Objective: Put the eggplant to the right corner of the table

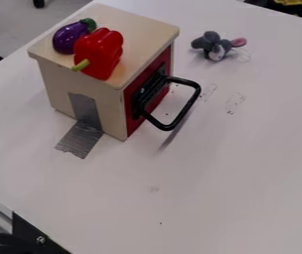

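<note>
A purple eggplant (69, 38) with a green cap lies on the flat top of a small wooden box (140, 30), near its left edge. Right beside it, a red bell pepper (101, 52) with a green stem rests on the same top, overlapping the eggplant's right side in this view. The box stands on the white table (226, 173), toward the upper left.
The box has a red door (157, 94) with a black handle (193, 99) jutting out to the right. Grey tape (81, 140) runs from box to table. A grey plush mouse (215, 47) lies at upper right. Black hardware (31, 235) sits at the lower-left edge.
</note>
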{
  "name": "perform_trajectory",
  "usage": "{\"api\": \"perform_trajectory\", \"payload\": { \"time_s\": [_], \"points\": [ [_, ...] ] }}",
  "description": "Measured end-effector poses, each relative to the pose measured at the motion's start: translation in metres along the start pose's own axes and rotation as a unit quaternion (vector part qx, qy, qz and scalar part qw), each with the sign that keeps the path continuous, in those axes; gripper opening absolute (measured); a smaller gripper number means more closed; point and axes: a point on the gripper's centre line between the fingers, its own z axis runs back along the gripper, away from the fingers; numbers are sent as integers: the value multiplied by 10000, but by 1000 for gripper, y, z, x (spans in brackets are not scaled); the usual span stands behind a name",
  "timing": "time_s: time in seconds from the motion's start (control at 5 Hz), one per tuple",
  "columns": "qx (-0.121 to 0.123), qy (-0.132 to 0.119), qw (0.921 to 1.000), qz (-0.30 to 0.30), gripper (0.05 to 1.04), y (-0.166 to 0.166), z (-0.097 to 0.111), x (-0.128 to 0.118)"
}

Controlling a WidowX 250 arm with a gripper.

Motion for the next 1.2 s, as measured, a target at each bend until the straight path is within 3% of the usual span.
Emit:
{"api": "perform_trajectory", "payload": {
  "time_s": [0.2, 0.6, 0.8, 1.0, 1.2],
  "points": [
    [-84, 163, 9998, 21, 1000, 0, -11, -2],
    [-85, 510, 9985, 201, 1001, 12, -53, -28],
    [-36, 757, 9970, 184, 1000, 17, -79, -39],
    [155, 779, 9967, 141, 968, 23, -86, -41],
    [184, 716, 9971, 156, 733, 25, -88, -39]
  ]
}}
